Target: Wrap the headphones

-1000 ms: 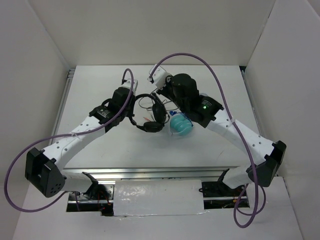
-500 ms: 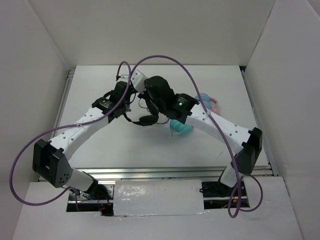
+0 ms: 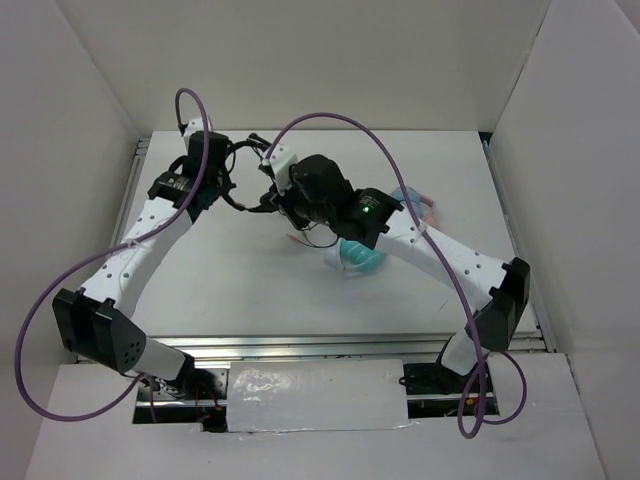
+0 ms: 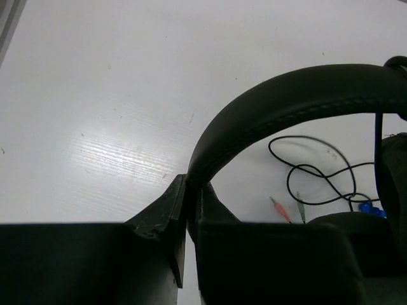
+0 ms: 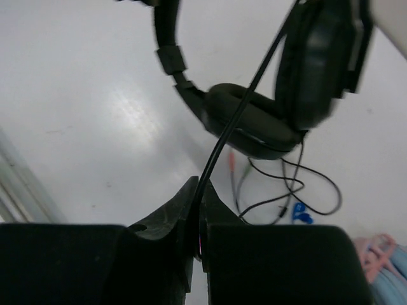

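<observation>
Now, left fingers: clamped on black padded headband (a steady anchor).
Right fingers: pinched on thin black cable; should wind it taut.

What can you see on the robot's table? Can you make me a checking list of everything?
Surface: white table, smooth and shiny.
Job's things: black headphones held between both arms, by the headband and the cable.
Clutter: teal ribbed object and pink-and-blue object by the right arm.
Grippers: left gripper shut on the headband; right gripper pinching the cable.
Cables: thin black loops ending in pink and green plugs lie on the table; purple robot leads arch above the arms.
Surroundings: white walls on three sides.
</observation>
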### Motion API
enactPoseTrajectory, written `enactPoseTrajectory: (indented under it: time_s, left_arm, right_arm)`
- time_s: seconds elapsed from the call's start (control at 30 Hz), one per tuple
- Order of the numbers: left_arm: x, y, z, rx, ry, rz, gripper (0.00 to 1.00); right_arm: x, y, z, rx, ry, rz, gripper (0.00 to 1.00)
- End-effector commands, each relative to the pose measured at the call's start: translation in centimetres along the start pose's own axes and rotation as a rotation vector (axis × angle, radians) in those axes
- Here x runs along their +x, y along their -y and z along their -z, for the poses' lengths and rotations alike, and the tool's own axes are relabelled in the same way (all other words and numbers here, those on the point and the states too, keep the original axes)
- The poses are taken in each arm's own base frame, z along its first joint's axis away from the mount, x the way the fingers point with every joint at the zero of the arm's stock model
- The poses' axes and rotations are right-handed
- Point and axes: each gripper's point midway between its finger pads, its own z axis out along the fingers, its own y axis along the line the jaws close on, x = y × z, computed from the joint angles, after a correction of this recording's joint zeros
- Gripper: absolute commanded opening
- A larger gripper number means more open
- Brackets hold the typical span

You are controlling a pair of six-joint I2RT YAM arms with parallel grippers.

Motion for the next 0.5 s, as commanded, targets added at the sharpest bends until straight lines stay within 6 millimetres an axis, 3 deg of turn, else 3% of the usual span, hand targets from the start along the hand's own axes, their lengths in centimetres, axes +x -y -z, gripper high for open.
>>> enactPoseTrajectory:
  time_s: [0.0, 0.1, 0.13, 0.27, 0.33, 0.4, 0.47]
  left_arm:
    - [-4.6, -0.5, 1.6, -0.019, 0.113, 0.144, 0.00]
    - [-6.2, -0.2, 2.7, 0.027, 0.153, 0.154, 0.00]
    - [-6.4, 0.0, 2.9, 0.047, 0.165, 0.155, 0.00]
    - [-9.1, 1.2, 5.7, 0.170, 0.228, 0.176, 0.00]
    - [-10.6, 1.4, 6.9, 0.198, 0.257, 0.166, 0.00]
    - [-11.4, 2.1, 8.2, 0.257, 0.269, 0.159, 0.00]
    - [-12.3, 2.6, 9.6, 0.305, 0.295, 0.152, 0.00]
  right_arm:
    - [-4.0, -4.4, 2.6, -0.189, 0.165, -0.084, 0.10]
    - [-3.1, -5.7, 1.8, -0.224, 0.172, -0.109, 0.13]
    - [-1.9, -6.3, 1.3, -0.246, 0.151, -0.146, 0.13]
    - [-0.9, -8.2, 0.5, -0.296, 0.191, -0.181, 0.29]
    - [-0.7, -8.2, 0.3, -0.274, 0.256, -0.161, 0.35]
    - [0.5, -7.5, 0.0, -0.191, 0.298, -0.149, 0.51]
    - [-0.6, -6.3, 0.0, -0.114, 0.403, -0.114, 0.62]
